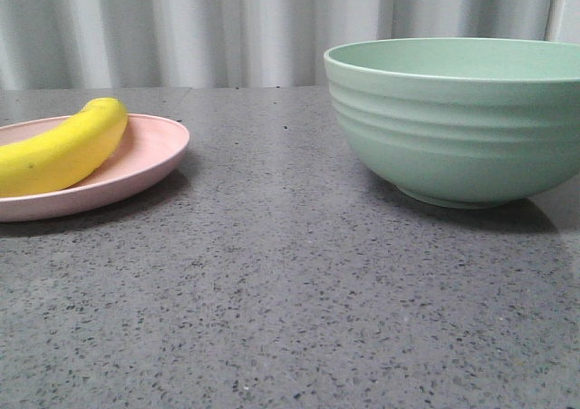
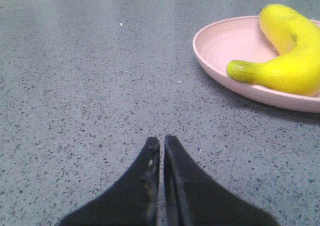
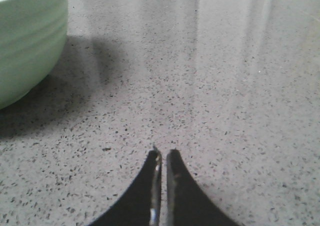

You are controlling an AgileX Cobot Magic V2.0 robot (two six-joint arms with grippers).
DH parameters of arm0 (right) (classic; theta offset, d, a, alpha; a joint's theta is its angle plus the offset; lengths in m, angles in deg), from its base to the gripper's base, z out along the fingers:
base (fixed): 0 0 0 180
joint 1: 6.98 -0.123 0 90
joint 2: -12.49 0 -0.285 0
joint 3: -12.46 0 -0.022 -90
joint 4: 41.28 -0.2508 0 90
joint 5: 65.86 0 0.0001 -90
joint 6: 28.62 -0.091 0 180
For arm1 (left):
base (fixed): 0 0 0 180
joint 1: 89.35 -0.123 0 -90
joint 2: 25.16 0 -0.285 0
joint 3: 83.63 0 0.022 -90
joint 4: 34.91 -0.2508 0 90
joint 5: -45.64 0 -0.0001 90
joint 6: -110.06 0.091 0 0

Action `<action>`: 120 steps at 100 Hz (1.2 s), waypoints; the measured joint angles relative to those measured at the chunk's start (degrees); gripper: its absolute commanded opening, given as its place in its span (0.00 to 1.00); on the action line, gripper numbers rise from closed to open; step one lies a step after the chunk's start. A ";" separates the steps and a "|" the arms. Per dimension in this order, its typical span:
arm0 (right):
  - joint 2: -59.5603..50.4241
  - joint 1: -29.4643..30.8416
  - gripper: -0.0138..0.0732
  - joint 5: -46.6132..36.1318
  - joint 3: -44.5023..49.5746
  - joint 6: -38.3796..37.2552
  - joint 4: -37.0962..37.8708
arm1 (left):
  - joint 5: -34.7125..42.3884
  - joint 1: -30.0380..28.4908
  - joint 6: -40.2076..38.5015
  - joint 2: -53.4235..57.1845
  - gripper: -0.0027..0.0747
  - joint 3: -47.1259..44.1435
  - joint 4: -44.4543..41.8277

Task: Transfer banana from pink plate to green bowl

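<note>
Speckled grey worktop [image 1: 290, 291], 2 dishes well apart. At left, banana [image 1: 63, 150] lying on its side across pink plate [image 1: 149, 160], yellow and curved, greenish stem end [image 2: 242, 70] resting near the rim in the left wrist view. At right, green bowl [image 1: 458, 123], upright, ridged outside, interior partly visible from the front camera. Left pincer [image 2: 161, 142] low over bare worktop near the plate, black tips pressed almost together, gripping nothing. Right pincer [image 3: 163, 155] likewise drawn narrow and empty, beside the bowl's wall [image 3: 30, 40], clear of it.
</note>
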 measured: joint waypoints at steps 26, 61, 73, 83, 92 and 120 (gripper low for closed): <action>0.00 0.00 0.08 0.00 0.00 0.00 0.00 | 4.06 0.00 0.00 0.00 0.01 0.00 0.00; 0.00 0.00 0.08 -1.63 0.00 -0.10 -0.39 | 4.29 0.00 0.00 0.00 0.01 0.00 1.39; 0.00 0.00 0.08 -2.10 0.00 -0.10 -0.39 | 4.40 0.00 0.00 0.00 0.01 0.00 1.50; 0.00 0.00 0.08 -2.72 0.00 -0.47 -1.81 | 5.54 0.00 0.00 0.00 0.01 0.00 1.59; 0.00 0.00 0.08 -3.70 0.00 -0.58 -2.06 | 7.65 0.00 0.00 0.00 0.01 0.00 1.59; 0.00 0.00 0.08 -7.09 0.00 -0.58 2.49 | 8.18 0.00 0.00 0.00 0.01 0.00 1.59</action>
